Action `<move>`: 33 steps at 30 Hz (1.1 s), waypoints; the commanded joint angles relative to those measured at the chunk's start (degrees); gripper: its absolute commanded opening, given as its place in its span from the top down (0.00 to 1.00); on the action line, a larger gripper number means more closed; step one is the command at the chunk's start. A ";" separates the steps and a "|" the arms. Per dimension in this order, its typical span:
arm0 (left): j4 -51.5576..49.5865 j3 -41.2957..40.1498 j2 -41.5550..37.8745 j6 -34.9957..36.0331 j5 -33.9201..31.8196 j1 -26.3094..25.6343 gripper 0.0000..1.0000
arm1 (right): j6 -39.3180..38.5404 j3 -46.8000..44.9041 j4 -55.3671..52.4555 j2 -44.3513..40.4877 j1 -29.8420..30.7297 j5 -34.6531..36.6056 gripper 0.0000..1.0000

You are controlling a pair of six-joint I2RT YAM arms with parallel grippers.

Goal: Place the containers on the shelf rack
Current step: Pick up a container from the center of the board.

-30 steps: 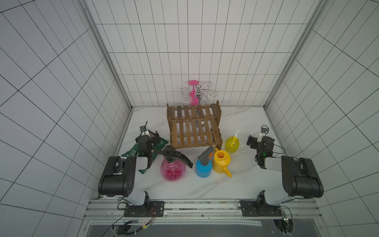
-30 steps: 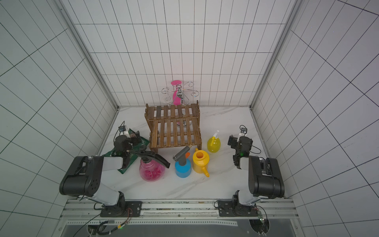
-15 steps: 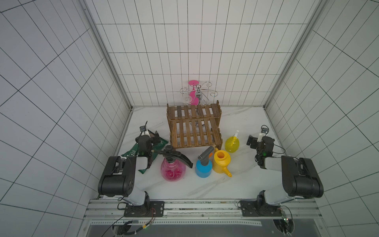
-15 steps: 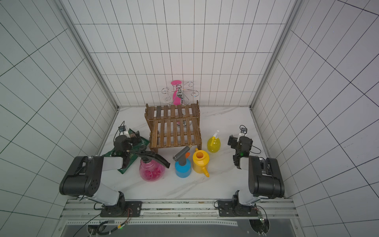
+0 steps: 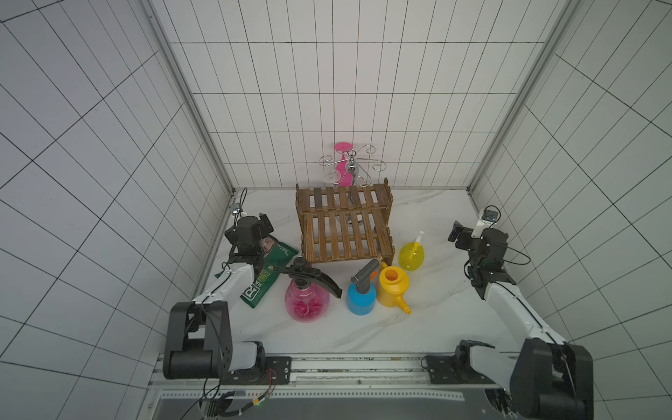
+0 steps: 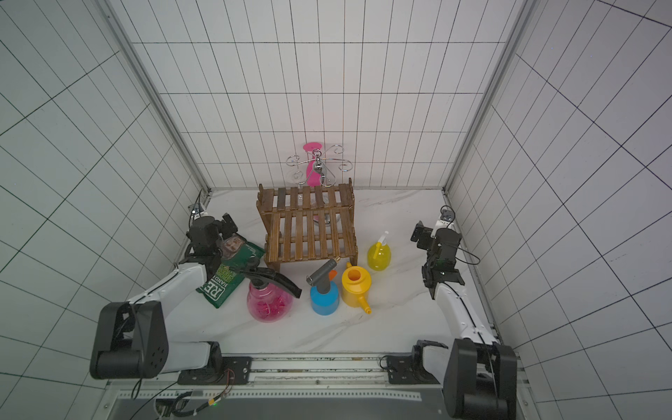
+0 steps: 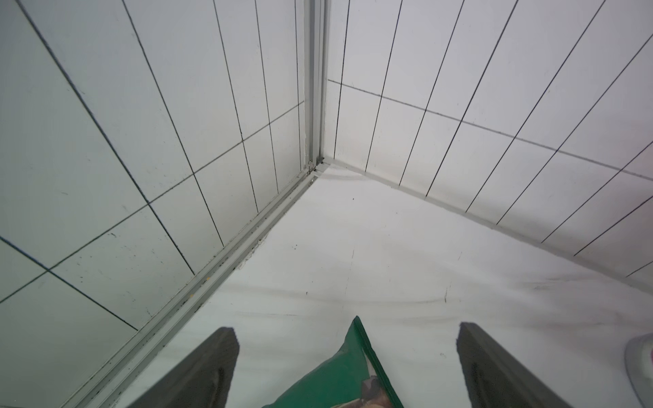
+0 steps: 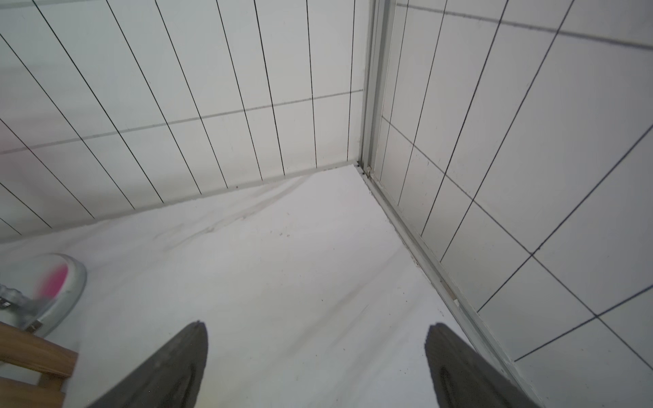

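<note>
step: first reach, we judge; rack [image 5: 345,232] holds no container yet
left gripper [image 7: 346,330]: wide, empty, over the bag [image 5: 265,276] end, by the side wall
right gripper [image 8: 317,324]: wide, empty, over bare desk [image 5: 436,309]
containers: pink sprayer [image 5: 307,300], blue sprayer [image 5: 360,298], can [image 5: 392,287], bottle [image 5: 411,256], all upright on desk before the rack
gaps: pink sprayer near left gripper; bottle apart from right gripper
next: we'd turn a gripper inward, drop to a neck, close, lift onto a tier
</note>
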 commanded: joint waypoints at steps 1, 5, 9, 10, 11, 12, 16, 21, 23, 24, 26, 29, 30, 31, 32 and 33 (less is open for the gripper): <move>-14.54 1.11 -5.57 -4.84 -1.64 0.01 0.02 | 8.48 4.52 -19.76 -3.90 0.20 -6.59 0.01; -24.05 6.17 -9.85 -10.27 -1.20 -0.43 0.01 | 12.78 7.06 -24.30 -9.37 0.20 -18.93 0.01; -28.62 11.16 -12.33 -14.10 3.17 -1.17 0.01 | 14.81 7.17 -22.44 -13.81 1.39 -31.69 0.01; -29.75 12.44 -12.97 -14.21 5.26 -1.50 0.01 | 15.25 6.97 -20.83 -14.45 2.14 -34.52 0.01; -30.43 13.97 -13.60 -14.36 7.30 -1.91 0.01 | 16.03 6.78 -18.75 -15.03 2.99 -37.40 0.01; -31.03 15.14 -14.54 -14.20 9.07 -2.42 0.01 | 16.47 6.56 -16.40 -15.46 4.05 -40.03 0.01; -31.63 18.58 -18.34 -13.47 15.45 -4.50 0.02 | 16.05 8.86 -11.89 -14.79 9.83 -46.62 0.01; -32.02 20.14 -22.47 -16.75 21.20 -5.21 0.02 | 9.23 15.99 -14.69 -9.94 19.61 -49.88 0.01; -31.96 19.51 -23.71 -18.94 24.19 -5.21 0.02 | 6.93 18.18 -14.89 -8.08 23.35 -49.60 0.01; -31.28 18.93 -24.14 -19.91 25.93 -5.31 0.02 | 5.56 19.20 -15.10 -7.47 25.12 -49.06 0.01; -30.04 18.01 -24.87 -22.24 28.31 -5.38 0.02 | 3.45 21.38 -16.05 -6.08 28.76 -47.46 0.01; -29.34 17.76 -26.13 -23.02 32.48 -5.48 0.02 | -1.26 26.82 -22.18 -2.83 34.99 -46.50 0.01; -29.42 17.95 -26.52 -22.77 33.71 -5.54 0.02 | -3.26 28.79 -26.31 -1.70 37.27 -46.20 0.01; -29.64 18.03 -27.16 -22.29 34.88 -5.55 0.02 | -5.08 30.39 -29.77 -0.30 39.69 -44.85 0.01; -29.61 17.94 -28.03 -22.07 35.78 -5.55 0.02 | -6.99 32.14 -33.22 0.88 42.07 -42.93 0.01; -29.66 17.76 -28.92 -22.11 36.45 -5.49 0.02 | -8.66 33.42 -35.97 2.04 44.45 -40.96 0.01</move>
